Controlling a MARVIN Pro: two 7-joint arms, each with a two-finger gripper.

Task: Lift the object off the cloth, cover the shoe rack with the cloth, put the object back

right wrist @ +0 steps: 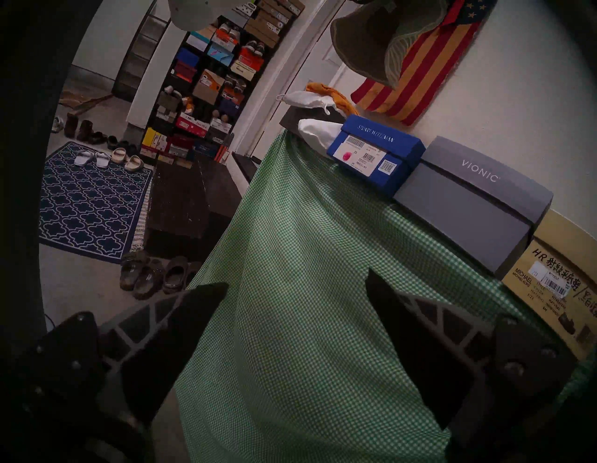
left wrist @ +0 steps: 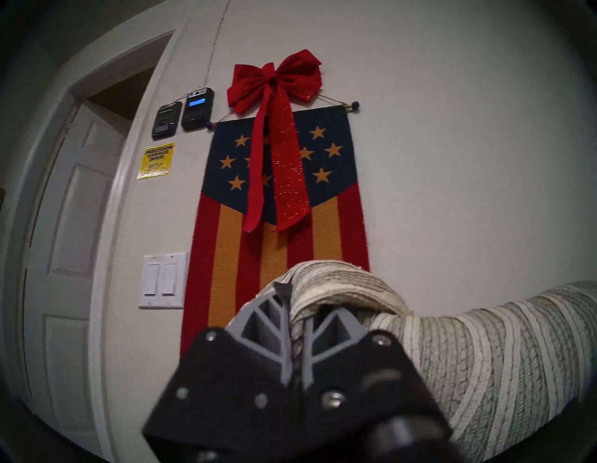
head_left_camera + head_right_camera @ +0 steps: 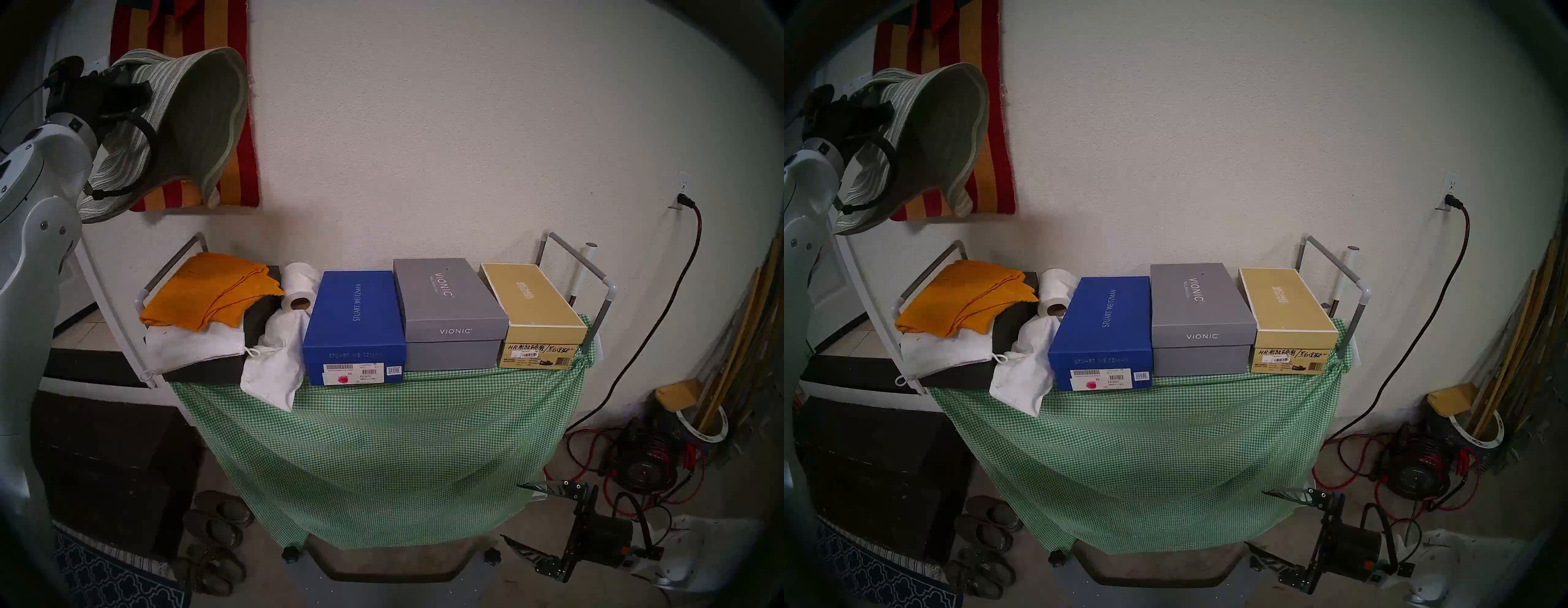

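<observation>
Holding the floppy striped woven sun hat [image 3: 169, 127] aloft above the rack's left end, the left hand [image 2: 292, 310] is clamped on its brim. The green-checked gingham cloth [image 3: 382, 446] drapes the grey-tube shoe rack [image 3: 594, 288] front; the right hand [image 3: 524, 516] hangs spread, empty. Next: lower the hat onto the rack top.

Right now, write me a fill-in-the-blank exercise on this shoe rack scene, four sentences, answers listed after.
1. The left gripper is shut on the striped ____.
2. The right gripper has its jaws ____ and holds nothing.
3. The gingham cloth hanging down the rack's front is white and ____.
4. Between the blue shoe box and the tan shoe box stands a box of ____ colour.

Missing words: hat; open; green; grey.
</observation>
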